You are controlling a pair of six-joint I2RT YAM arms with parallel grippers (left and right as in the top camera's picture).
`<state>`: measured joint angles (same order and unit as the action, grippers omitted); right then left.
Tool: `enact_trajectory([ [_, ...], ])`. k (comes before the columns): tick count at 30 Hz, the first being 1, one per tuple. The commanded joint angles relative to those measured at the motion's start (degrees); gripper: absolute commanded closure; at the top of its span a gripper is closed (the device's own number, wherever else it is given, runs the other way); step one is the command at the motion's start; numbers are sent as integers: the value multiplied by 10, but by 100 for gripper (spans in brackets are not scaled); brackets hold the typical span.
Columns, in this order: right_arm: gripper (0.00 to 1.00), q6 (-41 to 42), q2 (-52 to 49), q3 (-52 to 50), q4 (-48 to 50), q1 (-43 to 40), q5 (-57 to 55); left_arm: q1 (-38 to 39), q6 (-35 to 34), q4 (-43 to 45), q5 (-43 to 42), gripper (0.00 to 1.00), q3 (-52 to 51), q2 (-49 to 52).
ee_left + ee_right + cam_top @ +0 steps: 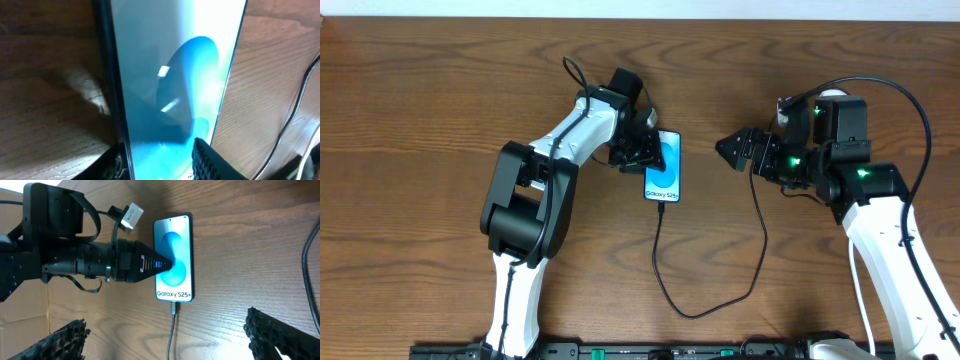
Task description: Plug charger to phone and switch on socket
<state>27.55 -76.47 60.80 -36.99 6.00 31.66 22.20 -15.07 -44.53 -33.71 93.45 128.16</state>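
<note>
Phone (663, 172) flat on desk (420, 120), screen lit, charger (171, 327) plugged in. Left gripper (646, 155) reaching over screen, partly open; right gripper (731, 148) wide open.

A slim rectangular smartphone (666, 182) with a black edge lies flat and face up near the middle of the wooden table (420, 100). Its lit light-blue screen shows rounded blue shapes, with "Galaxy S25" printed at the near end. A long thin black cable (656, 255) has its small connector tip (173, 309) seated in the port on that near short edge. From there it trails toward the table's front, curls into a loop and climbs back up on the right.
</note>
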Motion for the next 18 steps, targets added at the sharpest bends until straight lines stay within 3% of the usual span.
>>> enact_trajectory([
  [1,1,-20,7,3,-2,-3,-2,-2,2,-2,34,55,-5,3],
  [10,1,-56,7,3,-23,-3,-2,-3,1,-2,45,37,-5,3],
  [18,1,-79,7,5,-58,-3,-8,-3,-17,-20,198,29,-4,-61],
])
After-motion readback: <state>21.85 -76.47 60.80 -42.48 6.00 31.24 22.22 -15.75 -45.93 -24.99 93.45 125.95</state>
